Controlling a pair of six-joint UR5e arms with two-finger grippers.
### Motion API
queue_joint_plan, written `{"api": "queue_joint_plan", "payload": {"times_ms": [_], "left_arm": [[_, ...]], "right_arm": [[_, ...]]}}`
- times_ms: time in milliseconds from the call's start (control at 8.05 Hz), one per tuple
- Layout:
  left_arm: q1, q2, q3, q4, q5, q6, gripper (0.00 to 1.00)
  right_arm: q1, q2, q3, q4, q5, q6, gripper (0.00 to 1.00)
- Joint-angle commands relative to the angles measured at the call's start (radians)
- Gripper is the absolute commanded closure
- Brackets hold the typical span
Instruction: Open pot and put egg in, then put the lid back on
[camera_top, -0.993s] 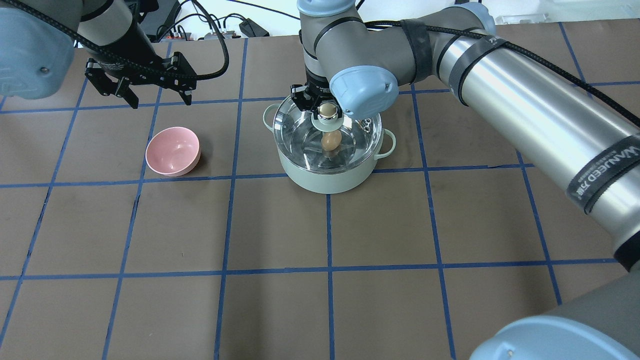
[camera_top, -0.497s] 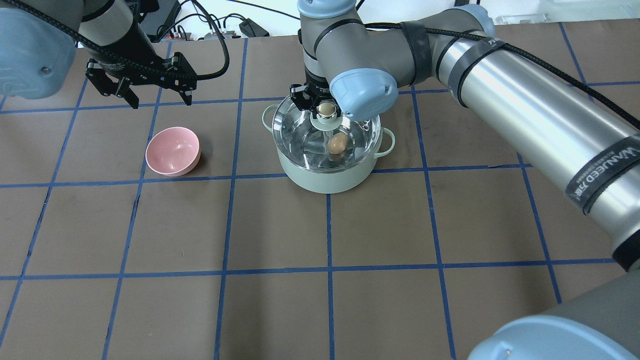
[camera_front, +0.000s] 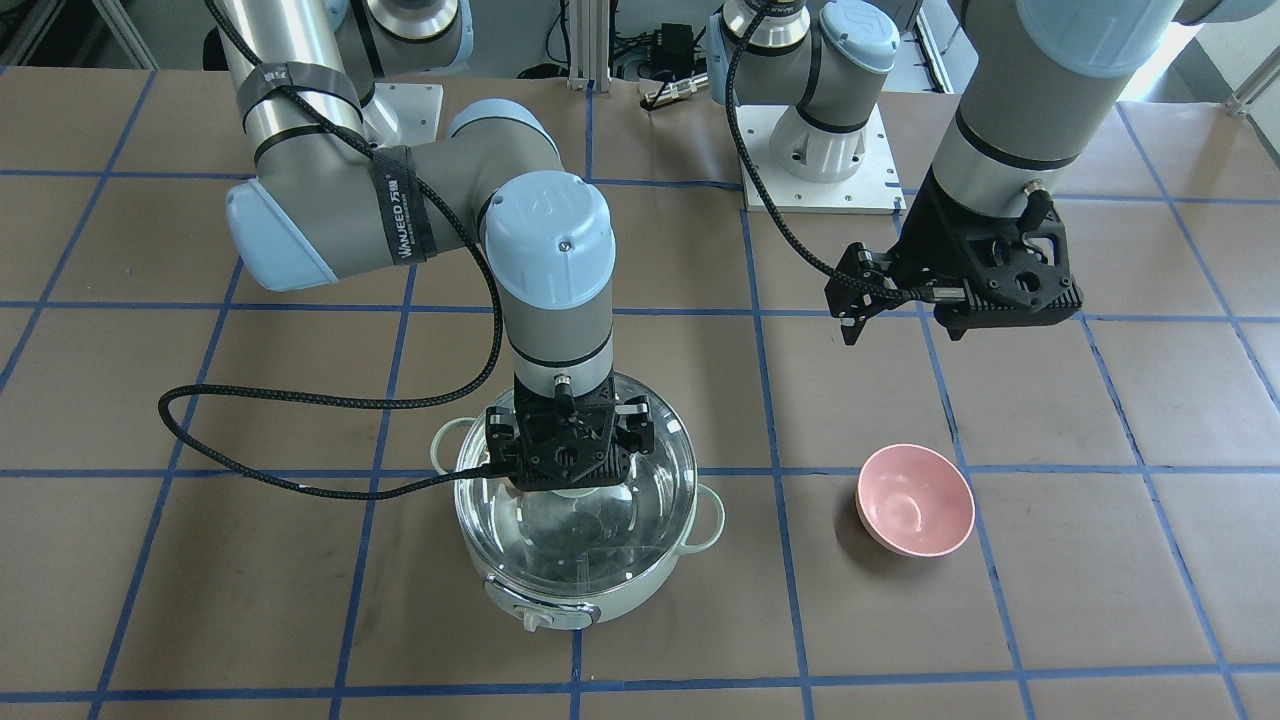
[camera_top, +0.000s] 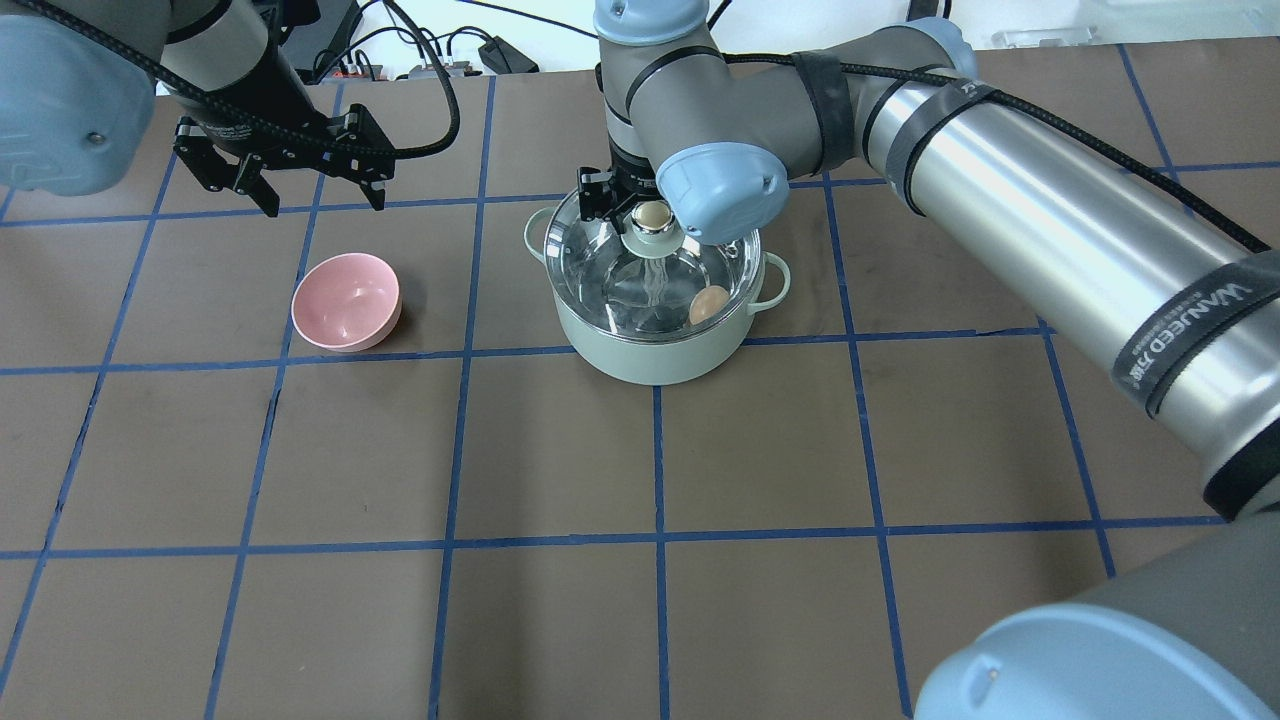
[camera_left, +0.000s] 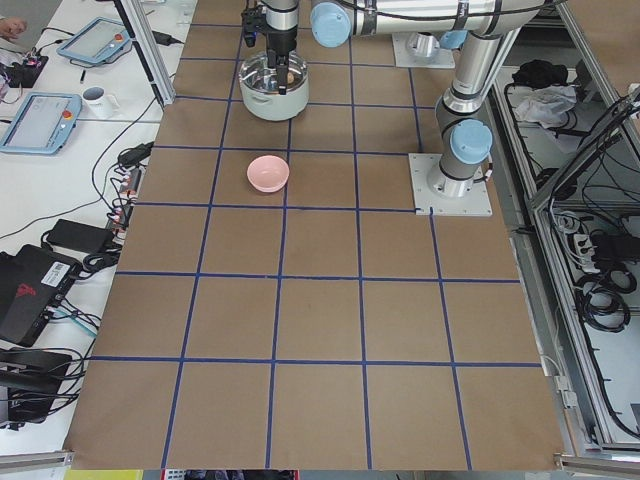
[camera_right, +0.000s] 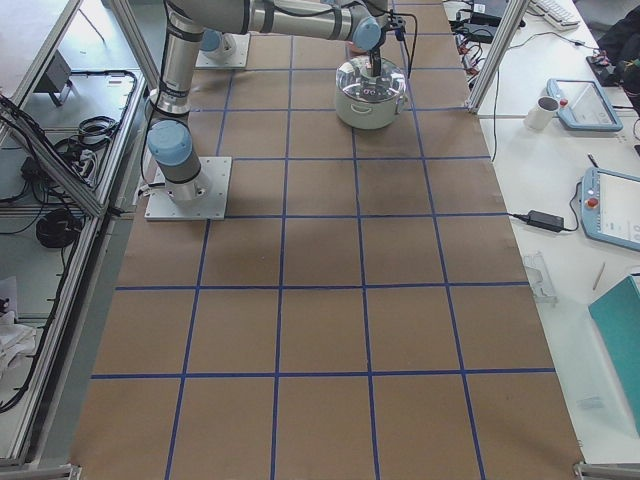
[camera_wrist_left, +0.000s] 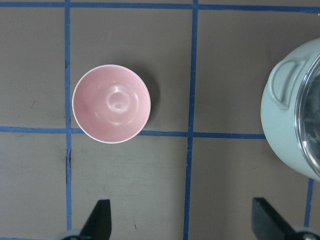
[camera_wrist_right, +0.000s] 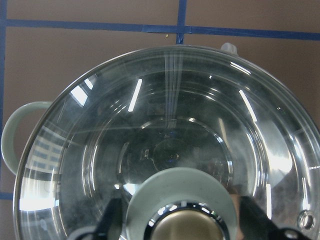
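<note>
The mint-green pot (camera_top: 655, 355) stands mid-table, its dial facing the front camera (camera_front: 540, 618). The glass lid (camera_top: 610, 280) sits on its rim. The tan egg (camera_top: 708, 303) lies inside at the right wall, seen through the glass. My right gripper (camera_top: 645, 212) is straight above the pot. Its fingers (camera_wrist_right: 112, 220) are on both sides of the lid's green knob (camera_wrist_right: 180, 200), and it is opening. My left gripper (camera_top: 322, 205) is open and empty. It hovers beyond the pink bowl, to the pot's left.
A pink bowl (camera_top: 346, 302) sits empty on the brown mat left of the pot and shows in the left wrist view (camera_wrist_left: 111, 104). The right arm's black cable (camera_front: 300, 480) loops low beside the pot. Cables and boxes lie past the far edge.
The egg has rolled from the pot's middle to its right wall. The lid and right gripper have settled slightly lower and to the left. The left gripper has stayed still.
</note>
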Motion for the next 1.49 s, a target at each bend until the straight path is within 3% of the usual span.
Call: {"api": "queue_joint_plan", "payload": {"times_ms": [0, 373, 621, 869, 1366], "left_arm": [[0.0, -0.001, 0.0, 0.0, 0.0, 0.0, 0.0], [0.0, -0.002, 0.0, 0.0, -0.002, 0.0, 0.0], [0.0, -0.004, 0.0, 0.0, 0.0, 0.0, 0.0], [0.0, -0.004, 0.0, 0.0, -0.002, 0.0, 0.0], [-0.002, -0.004, 0.0, 0.002, -0.002, -0.002, 0.0]], "right_arm": [[0.0, -0.002, 0.0, 0.0, 0.004, 0.01, 0.0], [-0.023, -0.092, 0.001, 0.033, 0.004, -0.002, 0.0], [-0.09, -0.253, 0.027, 0.215, 0.006, -0.073, 0.0], [-0.185, -0.416, 0.123, 0.283, 0.007, -0.182, 0.0], [-0.337, -0.563, 0.144, 0.487, 0.007, -0.344, 0.0]]}}
